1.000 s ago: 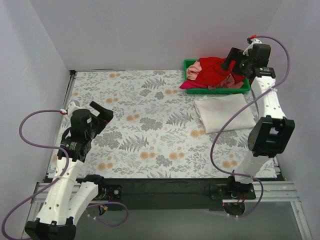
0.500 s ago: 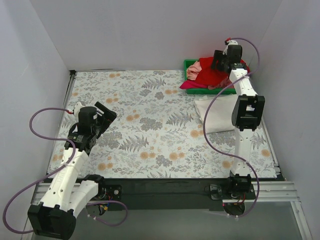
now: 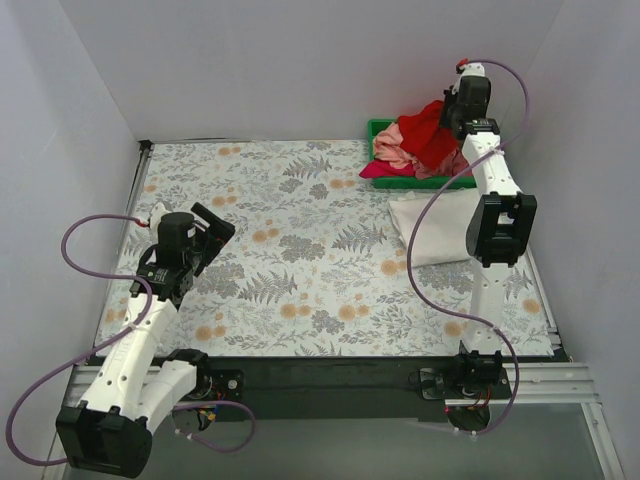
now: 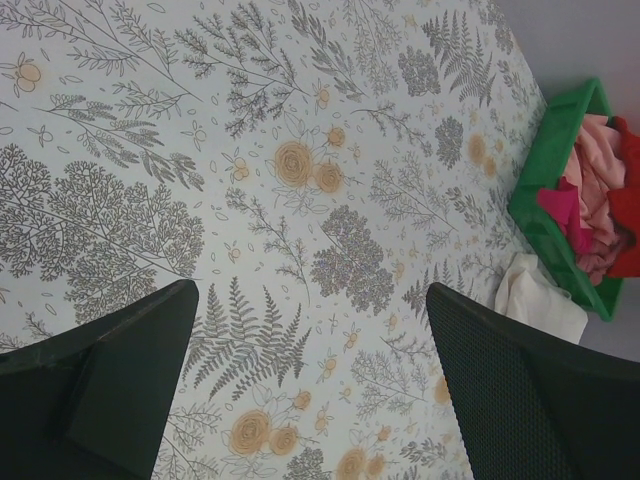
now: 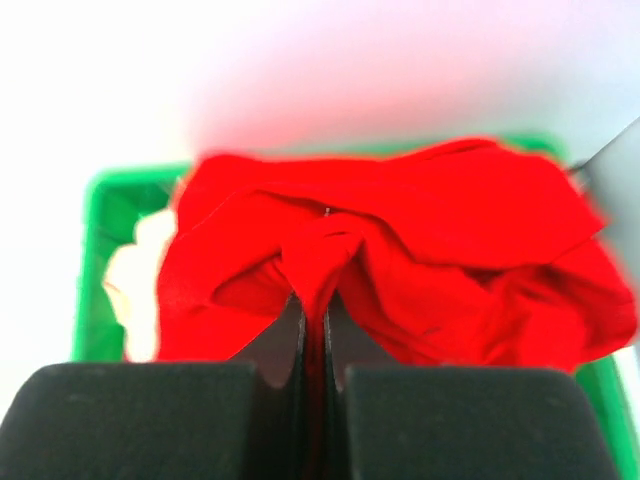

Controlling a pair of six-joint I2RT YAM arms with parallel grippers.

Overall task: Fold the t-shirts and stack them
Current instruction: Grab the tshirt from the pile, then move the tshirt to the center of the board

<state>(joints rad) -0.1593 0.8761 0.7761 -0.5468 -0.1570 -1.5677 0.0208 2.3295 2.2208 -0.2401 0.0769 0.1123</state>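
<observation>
Far across the table (image 3: 300,220), the right end effector (image 5: 314,325) is pinching the soft, limp red t-shirt (image 5: 450,240) by a bunched fold.

A table (image 3: 300,200) under a pale cloth printed with grey ferns and orange flowers fills the middle of the top view. Plain white walls (image 3: 300,70) close it in at the back, left and right. A black bar (image 3: 330,378) runs along the lower edge. The light is soft and even.
</observation>
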